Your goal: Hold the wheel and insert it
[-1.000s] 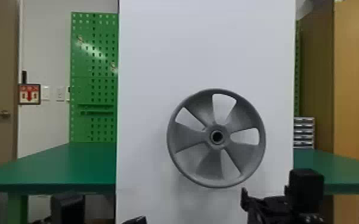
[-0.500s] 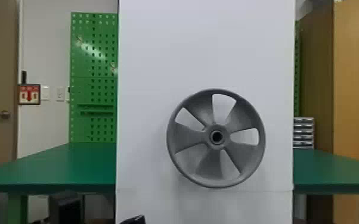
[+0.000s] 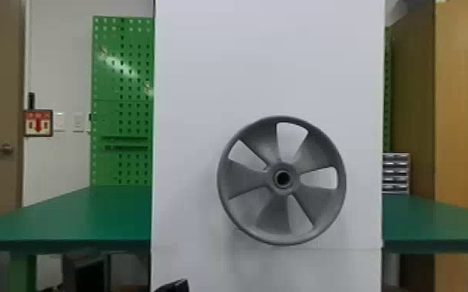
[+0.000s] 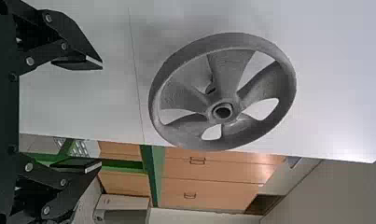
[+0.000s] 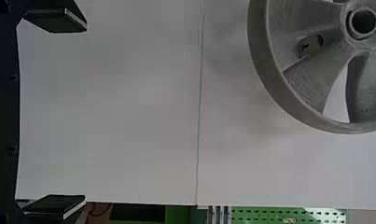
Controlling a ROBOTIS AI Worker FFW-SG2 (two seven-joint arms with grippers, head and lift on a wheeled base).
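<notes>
The grey spoked wheel (image 3: 245, 179) stands upright against the white panel in the head view, its round hub facing me. At the bottom edge, left of the wheel and lower, is a black tip of my left gripper (image 3: 177, 286). In the left wrist view, my left gripper (image 4: 101, 113) is open with nothing between its fingers. My right gripper (image 5: 86, 114) is spread wide and holds nothing in the right wrist view. The wheel (image 5: 311, 84) is beyond its fingertips, touching neither finger.
The tall white panel (image 3: 213, 70) rises behind the wheel, with a thin seam below it. A green table (image 3: 74, 217) extends on both sides of the panel. Farther back are a green pegboard (image 3: 122, 116), small drawers (image 3: 396, 172) and a wooden cabinet (image 3: 464, 108).
From the bottom right of the head view, my right gripper has dropped below the lower edge. My left gripper's tip has barely shifted, and the wheel has kept its place.
</notes>
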